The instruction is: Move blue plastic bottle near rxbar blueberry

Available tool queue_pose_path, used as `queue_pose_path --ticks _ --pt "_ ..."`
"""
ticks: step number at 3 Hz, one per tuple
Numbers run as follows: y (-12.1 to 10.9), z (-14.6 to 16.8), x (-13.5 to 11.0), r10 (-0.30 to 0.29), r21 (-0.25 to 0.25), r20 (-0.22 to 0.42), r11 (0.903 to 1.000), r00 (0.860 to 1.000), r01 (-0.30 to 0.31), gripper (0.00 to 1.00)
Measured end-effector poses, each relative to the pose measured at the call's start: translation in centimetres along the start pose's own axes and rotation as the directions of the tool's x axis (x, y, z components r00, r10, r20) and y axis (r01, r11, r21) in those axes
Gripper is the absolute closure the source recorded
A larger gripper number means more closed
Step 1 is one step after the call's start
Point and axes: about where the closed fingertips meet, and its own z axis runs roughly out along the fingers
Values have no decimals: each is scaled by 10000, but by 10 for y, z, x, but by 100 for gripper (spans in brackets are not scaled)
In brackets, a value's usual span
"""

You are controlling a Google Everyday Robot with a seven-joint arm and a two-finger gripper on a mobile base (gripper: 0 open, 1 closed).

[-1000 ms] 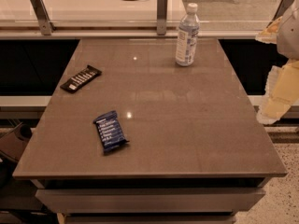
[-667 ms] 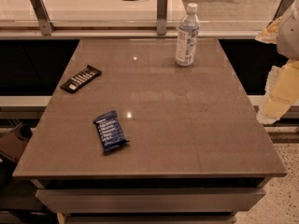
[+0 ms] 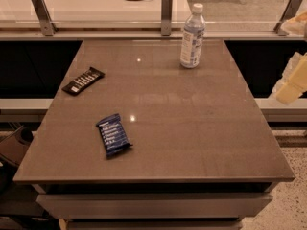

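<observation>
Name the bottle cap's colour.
White, camera view; gripper at picture's right edge, away from the blue plastic bottle.

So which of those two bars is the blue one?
The rxbar blueberry, nearer the camera; the black bar lies farther back, left. The gripper is at far right.

I work from a single camera view. It is set high above the near edge of the table (image 3: 201, 128), facing forward and steeply down. Range is moderate: the whole tabletop is framed, from the blue plastic bottle (image 3: 193, 37) at the far edge to the rxbar blueberry (image 3: 114, 135) front left. The gripper (image 3: 292, 80) shows at the right margin, beyond the table's right side.
</observation>
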Motion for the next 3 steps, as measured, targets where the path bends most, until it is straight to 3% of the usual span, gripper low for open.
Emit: queue_pose_path --ticks 1,2,3 --pt "-30 12 0 738 664 1612 9941 9842 -854 0" --pt "-52 33 -1 1266 1090 3080 9799 9429 -1672 0" --pt "-91 55 -7 1581 1588 4384 9553 8847 -2495 0"
